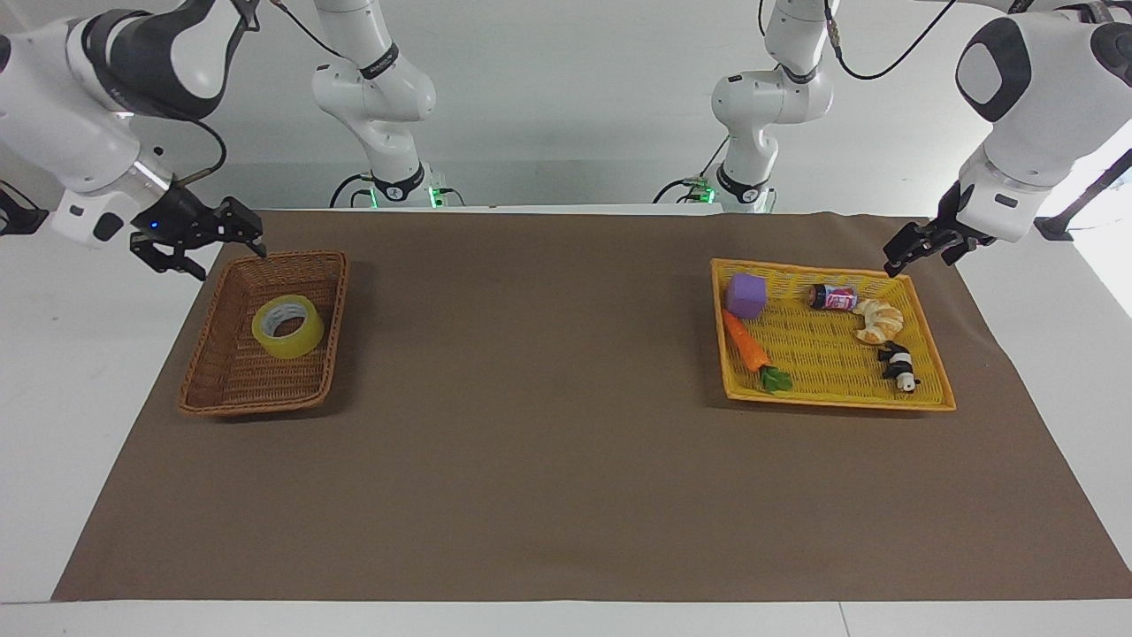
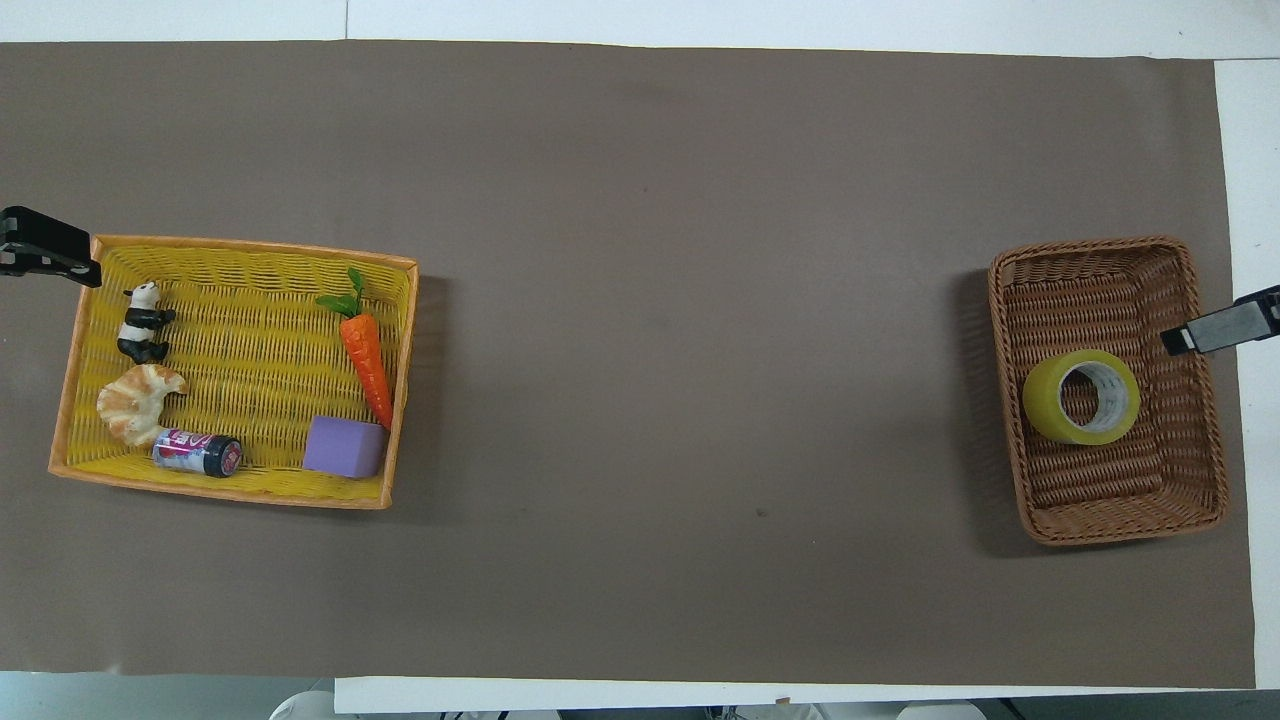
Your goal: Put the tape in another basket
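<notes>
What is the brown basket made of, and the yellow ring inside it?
The basket looks like woven wicker: matte brown strands cross in ridged rows along its flared sides. The tape seems to be glossy, see-through yellow plastic film wound on a white core, probably cardboard.

Glossy plastic tape [image 1: 288, 326] sits in the rough wicker basket [image 1: 232, 389].

Glossy white rounded arm shells, black joint bands, black cables.
</notes>
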`<state>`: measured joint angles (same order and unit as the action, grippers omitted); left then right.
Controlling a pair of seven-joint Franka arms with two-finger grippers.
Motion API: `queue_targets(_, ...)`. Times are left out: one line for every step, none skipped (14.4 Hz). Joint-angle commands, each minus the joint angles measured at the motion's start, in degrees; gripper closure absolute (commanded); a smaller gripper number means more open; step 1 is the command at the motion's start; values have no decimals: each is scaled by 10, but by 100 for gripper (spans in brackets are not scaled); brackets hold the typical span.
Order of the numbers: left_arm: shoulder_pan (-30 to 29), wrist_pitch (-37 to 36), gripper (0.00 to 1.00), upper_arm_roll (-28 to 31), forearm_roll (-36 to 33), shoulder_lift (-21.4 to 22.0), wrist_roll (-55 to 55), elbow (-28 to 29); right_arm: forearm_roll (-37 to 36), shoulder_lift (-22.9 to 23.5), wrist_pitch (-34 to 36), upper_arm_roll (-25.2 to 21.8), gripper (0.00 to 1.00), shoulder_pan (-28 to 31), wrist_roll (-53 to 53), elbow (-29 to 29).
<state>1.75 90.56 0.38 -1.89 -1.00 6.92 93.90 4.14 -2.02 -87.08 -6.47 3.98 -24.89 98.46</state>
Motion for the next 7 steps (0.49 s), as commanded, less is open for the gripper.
queue_targets(4, 17, 0, 7, 8, 5, -6, 19, -29, -7, 60, -1, 0, -23, 87, -42)
queue_targets(9, 16, 0, 3, 8, 5, -6, 17, -56, -7, 92, 0, 0, -28, 105, -65)
queue_targets(15, 16, 0, 2, 8, 6, -6, 17, -75, -10, 103, 0, 0, -30, 105, -73)
queue_targets(20, 15, 0, 1, 8, 6, -5, 17, -74, -22, 104, -1, 0, -30, 109, -78)
queue_targets(20, 10, 0, 2, 7, 7, -4, 18, -76, -22, 97, -1, 0, -30, 111, -85)
queue_targets(17, 11, 0, 2, 7, 6, -4, 18, -75, -12, 94, 1, 0, -27, 111, -102)
queue_targets(13, 12, 0, 3, 7, 6, -4, 18, -71, -10, 90, -1, 0, -27, 112, -105)
